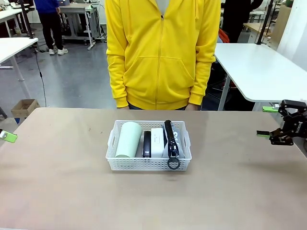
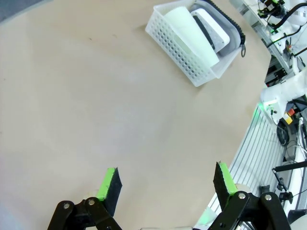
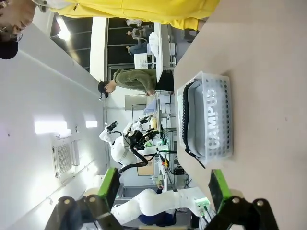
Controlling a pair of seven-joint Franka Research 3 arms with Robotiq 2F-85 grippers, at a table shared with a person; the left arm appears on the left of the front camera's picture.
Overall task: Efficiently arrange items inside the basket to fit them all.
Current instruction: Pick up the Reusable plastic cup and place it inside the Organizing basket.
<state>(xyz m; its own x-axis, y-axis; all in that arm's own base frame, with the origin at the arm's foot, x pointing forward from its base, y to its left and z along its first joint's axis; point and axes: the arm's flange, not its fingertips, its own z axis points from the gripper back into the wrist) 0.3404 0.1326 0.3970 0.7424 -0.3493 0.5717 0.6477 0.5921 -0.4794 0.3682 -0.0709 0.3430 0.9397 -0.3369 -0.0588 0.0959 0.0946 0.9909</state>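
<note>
Looks essentially finished: pale green cup [image 1: 128, 139], black stapler [image 1: 147, 143], small white box [image 1: 157, 135] and grey pouch [image 1: 173, 142] all lie side by side inside the white basket [image 1: 149, 164], cup at its left end, pouch at its right, zipper ring hanging over its near rim. Sits mid-table [image 1: 72, 182], just in front of the person in yellow [image 1: 162, 52]. Left pincer [image 2: 165, 184] and right pincer [image 1: 269, 121] both spread wide, grasping nothing, well apart from the basket on either side; little left beyond perhaps tucking the ring in.

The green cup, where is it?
In the front view the pale green cup lies at the left end of the white basket, right beside the black stapler.
</note>
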